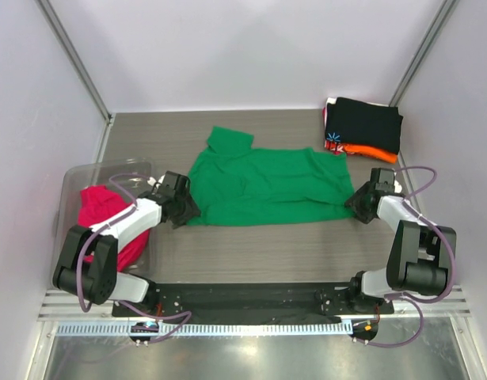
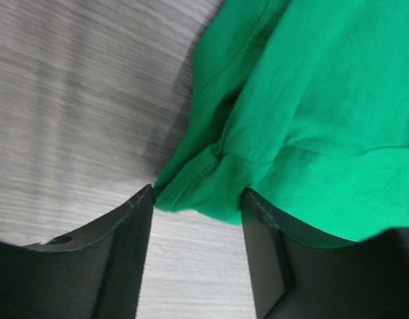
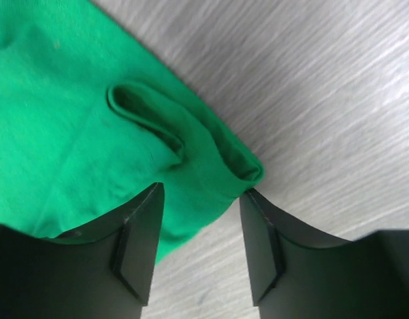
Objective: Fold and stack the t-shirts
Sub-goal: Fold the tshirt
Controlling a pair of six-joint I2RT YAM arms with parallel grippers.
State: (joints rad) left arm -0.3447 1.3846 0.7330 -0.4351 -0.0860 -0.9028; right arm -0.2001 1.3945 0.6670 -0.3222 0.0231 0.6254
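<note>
The bright green t-shirt (image 1: 263,184) lies spread on the table, one sleeve sticking up at the back. My left gripper (image 1: 182,207) is open at its near left corner; the hemmed corner (image 2: 191,186) sits between the fingertips. My right gripper (image 1: 359,204) is open at the near right corner, and that folded corner (image 3: 217,166) lies between its fingers. The magenta-pink t-shirt (image 1: 108,214) is bunched in a clear bin at the left. The folded black t-shirt (image 1: 366,125) tops a stack with the orange one (image 1: 378,152) and the red-patterned one (image 1: 335,142) at the back right.
The clear plastic bin (image 1: 77,180) stands beside the left arm. Grey walls with metal posts close in the table at the back and sides. A black base rail (image 1: 251,297) runs along the near edge.
</note>
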